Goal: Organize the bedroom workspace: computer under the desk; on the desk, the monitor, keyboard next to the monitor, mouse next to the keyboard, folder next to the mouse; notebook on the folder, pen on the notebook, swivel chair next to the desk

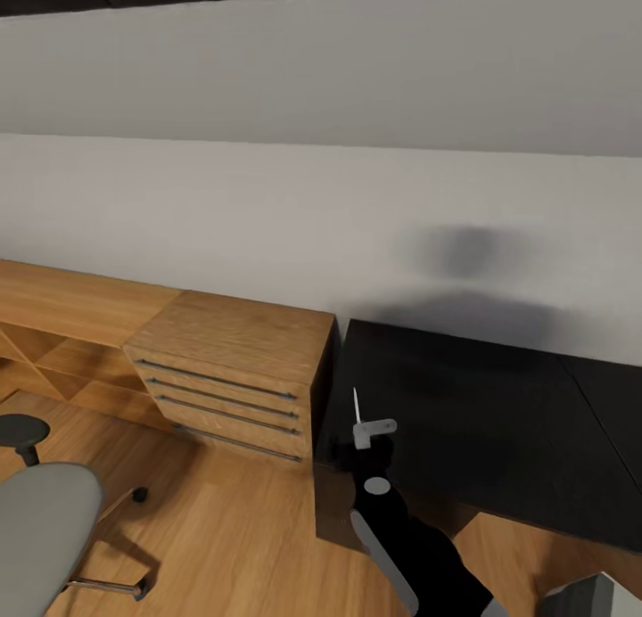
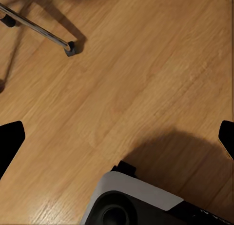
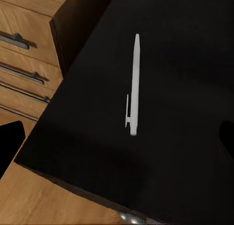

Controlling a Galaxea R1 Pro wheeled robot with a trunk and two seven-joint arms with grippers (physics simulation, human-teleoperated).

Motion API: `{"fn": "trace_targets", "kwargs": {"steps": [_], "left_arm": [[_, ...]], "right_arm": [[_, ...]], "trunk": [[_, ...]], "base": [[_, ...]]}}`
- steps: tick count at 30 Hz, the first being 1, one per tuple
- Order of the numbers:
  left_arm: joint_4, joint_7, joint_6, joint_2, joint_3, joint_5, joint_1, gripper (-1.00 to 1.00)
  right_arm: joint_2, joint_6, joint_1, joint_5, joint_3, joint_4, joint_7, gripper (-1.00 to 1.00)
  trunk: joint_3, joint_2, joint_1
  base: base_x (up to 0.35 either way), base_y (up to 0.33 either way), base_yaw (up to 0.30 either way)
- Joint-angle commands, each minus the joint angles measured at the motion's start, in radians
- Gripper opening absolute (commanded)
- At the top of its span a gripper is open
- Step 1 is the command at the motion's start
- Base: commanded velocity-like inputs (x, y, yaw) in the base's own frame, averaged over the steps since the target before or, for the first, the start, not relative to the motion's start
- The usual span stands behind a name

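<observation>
Head view, left to right. At the lower left, the swivel chair [image 1: 45,528] stands on the wood plank floor [image 1: 232,528], its grey seat and chrome star base partly cut off by the picture's edge. Beside it, a light wood drawer unit [image 1: 234,376] with four dark bar handles stands against the pale grey wall [image 1: 267,216], its right side just beside the left end of the desk [image 1: 499,421]. The pen [image 1: 357,406] lies on the black desk top near that left edge, tip pointing toward the wall. The right arm [image 1: 419,555] reaches up from below, its right gripper [image 1: 373,431] hovering just over the pen's near end.

Right wrist view: the pen [image 3: 133,86] lies flat on the desk top, untouched, between the dark fingertips [image 3: 9,142] seen at each side, which stand wide apart.

Left wrist view: the left gripper's fingertips [image 2: 10,143] are likewise spread wide over bare floor, with a chair leg and caster [image 2: 70,48] nearby.
</observation>
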State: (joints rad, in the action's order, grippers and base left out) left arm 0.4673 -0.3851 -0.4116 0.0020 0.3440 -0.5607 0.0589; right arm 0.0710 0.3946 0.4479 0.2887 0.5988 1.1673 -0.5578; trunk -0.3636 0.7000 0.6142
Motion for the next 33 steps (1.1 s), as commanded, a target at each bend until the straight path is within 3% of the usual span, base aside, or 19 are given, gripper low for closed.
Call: {"fn": "trace_targets", "kwargs": {"steps": [1,10,11,24,33], "left_arm": [[0.000,-0.007,-0.005,0.000,0.010,-0.006,0.001,1.00],[0.001,-0.008,-0.004,0.000,0.012,-0.004,0.001,1.00],[0.001,-0.008,-0.004,0.000,0.013,-0.003,0.001,1.00],[0.001,-0.008,-0.004,-0.002,0.014,-0.002,0.001,1.00],[0.001,-0.009,-0.004,-0.002,0.015,-0.001,0.001,1.00]], "right_arm": [[-0.002,-0.016,0.002,0.007,-0.007,-0.018,-0.008,1.00],[-0.012,-0.179,0.005,0.007,-0.041,-0.125,-0.004,1.00],[-0.011,-0.209,0.008,0.006,-0.043,-0.171,-0.003,1.00],[-0.005,-0.228,0.021,0.008,-0.043,-0.288,0.096,1.00],[0.000,-0.296,0.082,0.014,-0.042,-0.447,0.165,1.00]], "trunk": [[-0.001,0.001,0.001],[-0.001,0.001,0.001],[-0.001,0.001,0.001],[-0.001,0.001,0.001],[-0.001,0.001,0.001]], "base": [[0.239,0.000,0.001],[0.071,0.000,0.000],[0.055,0.000,0.000],[0.126,0.000,0.000],[0.005,0.000,0.000]]}}
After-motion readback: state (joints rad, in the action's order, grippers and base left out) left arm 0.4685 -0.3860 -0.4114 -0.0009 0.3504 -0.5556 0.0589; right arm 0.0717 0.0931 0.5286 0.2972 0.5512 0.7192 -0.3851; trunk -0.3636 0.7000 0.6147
